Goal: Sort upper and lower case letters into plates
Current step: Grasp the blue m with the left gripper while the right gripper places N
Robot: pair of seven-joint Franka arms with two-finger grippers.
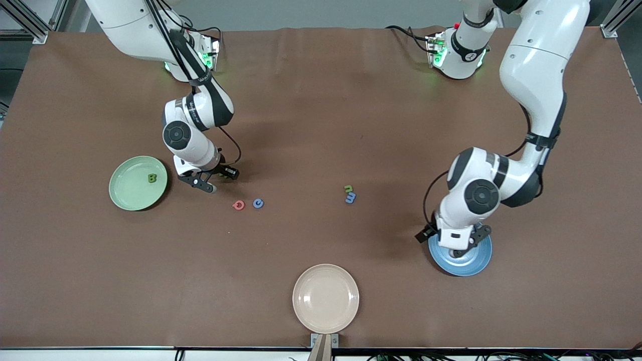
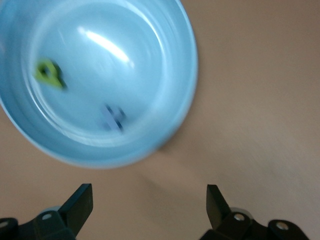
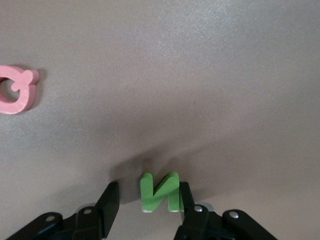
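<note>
The left gripper (image 1: 459,249) hangs low over the blue plate (image 1: 474,260), which sits toward the left arm's end of the brown counter (image 1: 321,100). In the left wrist view its jaws stand wide apart with nothing between them; the fingertips (image 2: 80,200) frame bare counter just beside the plate's rim. Inside the blue plate lie two small letters, a yellow-green one (image 2: 49,73) and a dark blue one (image 2: 112,117), both too blurred to read.

The right gripper (image 1: 204,183) is down at the counter, between the green plate (image 1: 131,193) and the loose letters. Its jaws are partly closed around a green N (image 3: 160,192) lying flat on the counter: one finger (image 3: 186,200) touches the letter's edge, while the other still has a gap beside it. A pink letter (image 3: 16,90) with a round loop lies well apart from the N on the bare counter.

The green plate sits toward the right arm's end and holds a dark green B (image 1: 152,177). Near the middle of the counter, a blue c (image 1: 258,203) lies just beside the pink letter, and a small green letter (image 1: 347,188) touches a blue m (image 1: 350,198). A cream plate (image 1: 326,298) rests nearest the front camera.
</note>
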